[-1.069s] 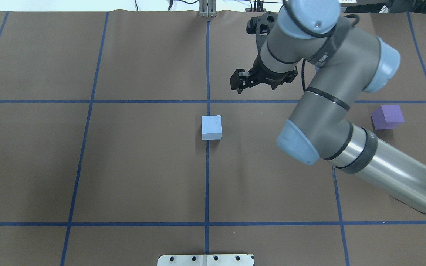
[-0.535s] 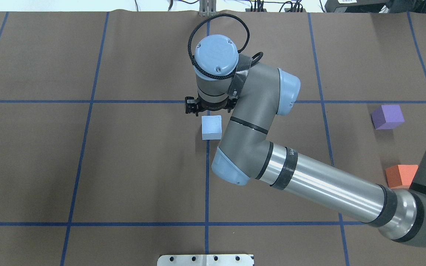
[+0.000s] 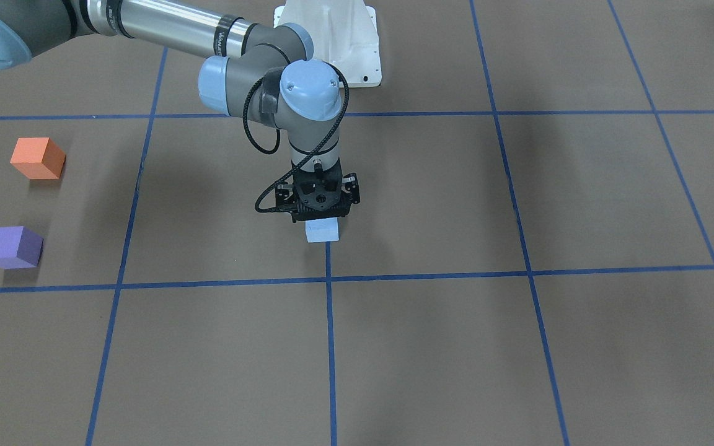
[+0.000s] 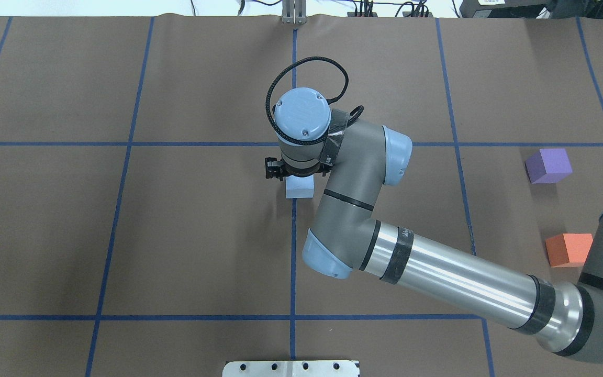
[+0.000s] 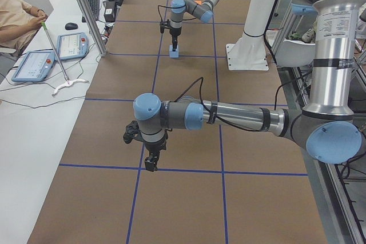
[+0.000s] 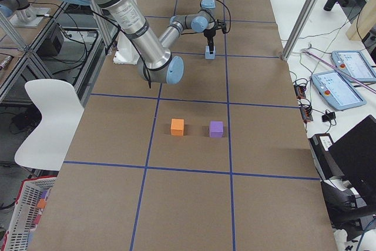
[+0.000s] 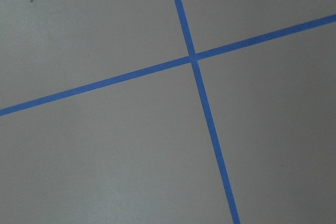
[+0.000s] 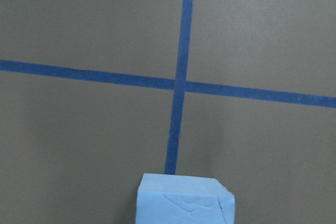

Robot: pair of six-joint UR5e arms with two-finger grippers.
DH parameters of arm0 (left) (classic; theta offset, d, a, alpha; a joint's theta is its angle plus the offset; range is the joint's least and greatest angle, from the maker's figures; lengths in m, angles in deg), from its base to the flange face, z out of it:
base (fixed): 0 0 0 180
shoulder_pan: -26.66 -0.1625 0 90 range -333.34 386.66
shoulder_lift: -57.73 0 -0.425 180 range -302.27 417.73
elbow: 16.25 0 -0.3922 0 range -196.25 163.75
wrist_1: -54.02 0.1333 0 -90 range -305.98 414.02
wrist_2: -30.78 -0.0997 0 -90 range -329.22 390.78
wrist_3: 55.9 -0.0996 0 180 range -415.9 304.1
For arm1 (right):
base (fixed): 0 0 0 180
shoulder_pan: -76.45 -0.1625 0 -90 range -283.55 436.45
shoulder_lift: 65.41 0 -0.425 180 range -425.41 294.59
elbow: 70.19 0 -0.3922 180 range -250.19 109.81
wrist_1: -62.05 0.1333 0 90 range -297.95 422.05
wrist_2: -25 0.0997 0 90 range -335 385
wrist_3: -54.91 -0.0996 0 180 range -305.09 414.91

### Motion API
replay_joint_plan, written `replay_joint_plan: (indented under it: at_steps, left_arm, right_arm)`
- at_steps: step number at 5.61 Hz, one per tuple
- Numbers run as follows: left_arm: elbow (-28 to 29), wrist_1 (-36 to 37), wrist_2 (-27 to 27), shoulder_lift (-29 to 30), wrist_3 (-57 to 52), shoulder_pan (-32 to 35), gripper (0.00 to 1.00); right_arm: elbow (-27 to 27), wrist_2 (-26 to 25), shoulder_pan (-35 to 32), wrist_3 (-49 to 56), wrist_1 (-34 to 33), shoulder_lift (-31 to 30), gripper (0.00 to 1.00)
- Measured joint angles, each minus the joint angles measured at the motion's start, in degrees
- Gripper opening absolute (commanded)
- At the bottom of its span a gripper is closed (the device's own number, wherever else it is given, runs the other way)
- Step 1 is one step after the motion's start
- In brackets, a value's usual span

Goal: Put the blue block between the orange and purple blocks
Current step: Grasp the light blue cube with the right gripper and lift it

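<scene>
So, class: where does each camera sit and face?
Front-facing: across table, facing robot; right gripper at blue block.
Overhead: behind robot, looking down; right arm.
Left: table end; left gripper nearest.
Right: opposite end; right arm nearest.
Left wrist: taped table only.
Right wrist: blue block; no gripper.
Both side views share the blue block.

One blue block [image 4: 299, 189], one orange block [image 4: 568, 250], one purple block [image 4: 548, 165], two arms [image 5: 240, 117] [image 5: 197, 11], seemingly two tablets [image 5: 34, 66] [image 5: 72, 45].

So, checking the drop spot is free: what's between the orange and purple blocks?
Nothing: between orange block and purple block is bare table, clearest in the exterior right view.
</scene>
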State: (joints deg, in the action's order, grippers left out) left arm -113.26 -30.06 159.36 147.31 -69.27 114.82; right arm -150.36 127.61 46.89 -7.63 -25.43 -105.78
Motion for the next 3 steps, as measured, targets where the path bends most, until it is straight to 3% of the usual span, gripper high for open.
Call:
replay_joint_plan:
  at_steps: [1,2,3]
  left_arm:
    - [0.01,-0.05,0.00,-0.01,0.01,0.00,1.00]
    - [0.11,-0.18,0.03,-0.05,0.02,0.00,1.00]
    - [0.27,-0.31,0.05,-0.06,0.02,0.00,1.00]
  right_arm:
    - [0.11,-0.69,0.83,-0.35,0.14,-0.37,0.70]
    - [0.15,-1.53,1.36,-0.51,0.33,-0.55,0.25]
    - [0.18,-1.87,1.54,-0.53,0.79,-0.61,0.03]
